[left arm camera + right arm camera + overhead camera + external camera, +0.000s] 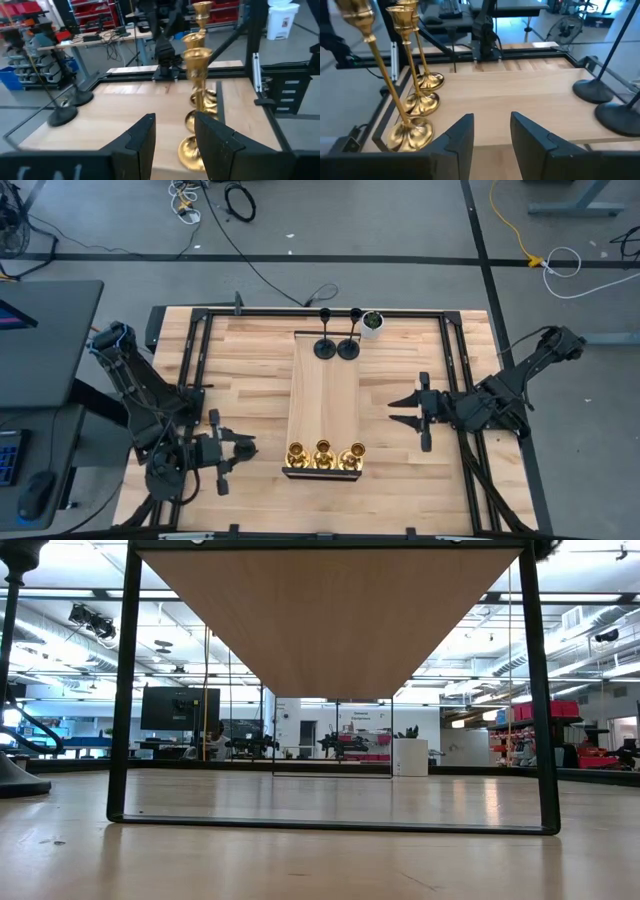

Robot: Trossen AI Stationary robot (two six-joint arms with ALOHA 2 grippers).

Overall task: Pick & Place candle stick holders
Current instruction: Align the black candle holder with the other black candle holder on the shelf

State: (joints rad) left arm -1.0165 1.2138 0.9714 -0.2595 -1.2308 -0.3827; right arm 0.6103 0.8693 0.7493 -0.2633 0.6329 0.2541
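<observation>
Three brass-gold candle stick holders [323, 455] stand in a row on their round bases at the near end of a raised wooden board [325, 400]. Two black holders [337, 346] stand at its far end; a third black one stands left of the board. My left gripper [245, 448] is open and empty left of the gold row, which stands just beyond its fingers in the left wrist view [192, 150]. My right gripper [405, 410] is open and empty right of the board, facing it. The right wrist view shows the gold holders [412, 132] and the black bases [592, 90].
A small white pot with a green plant [372, 323] stands by the board's far right corner. The board rests on a black frame [125, 690], open underneath. A dark stem on a round base [15, 775] shows at the low view's left edge. Black rails border the table.
</observation>
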